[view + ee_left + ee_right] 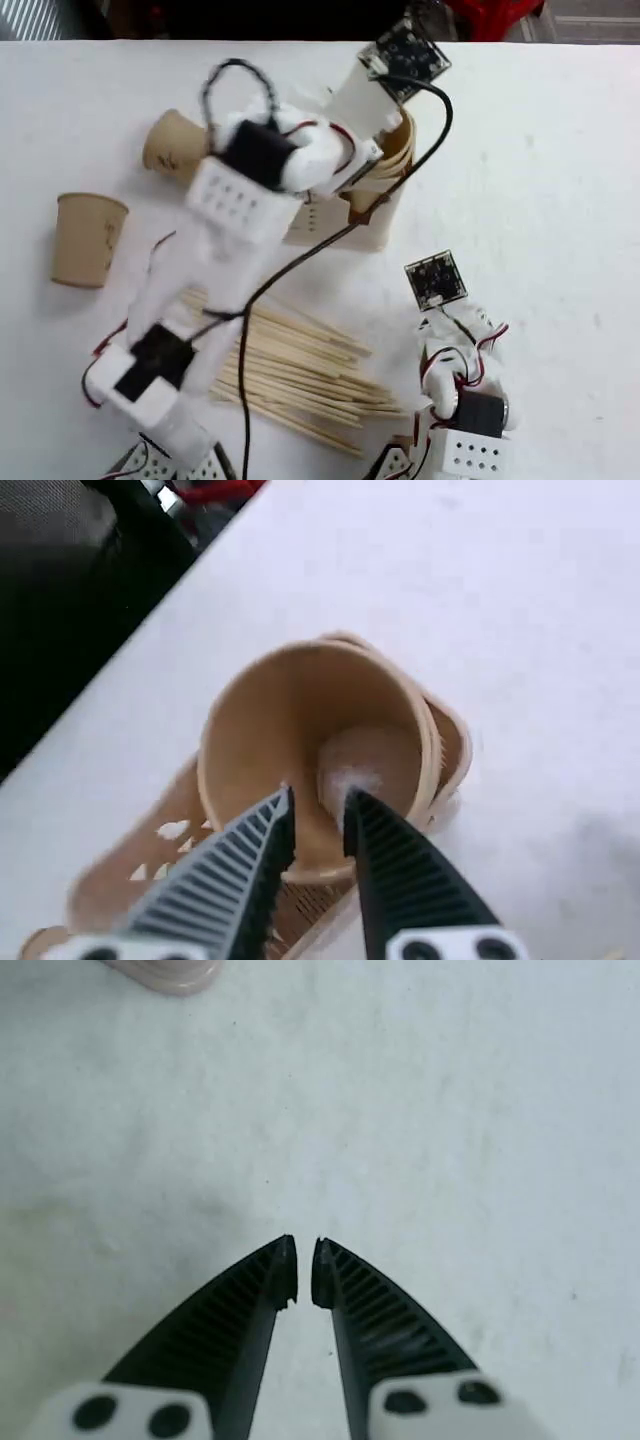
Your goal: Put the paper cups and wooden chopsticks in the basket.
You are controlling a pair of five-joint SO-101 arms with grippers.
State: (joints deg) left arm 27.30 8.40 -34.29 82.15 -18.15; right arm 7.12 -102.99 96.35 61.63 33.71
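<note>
My left gripper (318,805) is slightly open and empty, its fingertips over the mouth of a brown paper cup (310,740). This cup sits tilted in the beige basket (120,880), nested with another cup (452,742) in it. In the high view the left arm (250,190) stretches over the basket (372,232), with stacked cup rims (403,150) at its far end. Two more paper cups lie on the table, one (170,143) behind the arm and one (88,240) at the left. A pile of wooden chopsticks (300,370) lies at the front. My right gripper (304,1260) is shut, empty, above bare table.
The right arm (462,400) rests at the front right beside the chopstick pile. A black cable (420,160) runs from the left wrist camera across the basket. White table (540,200) spreads free to the right. A beige edge (170,972) shows beyond the right gripper.
</note>
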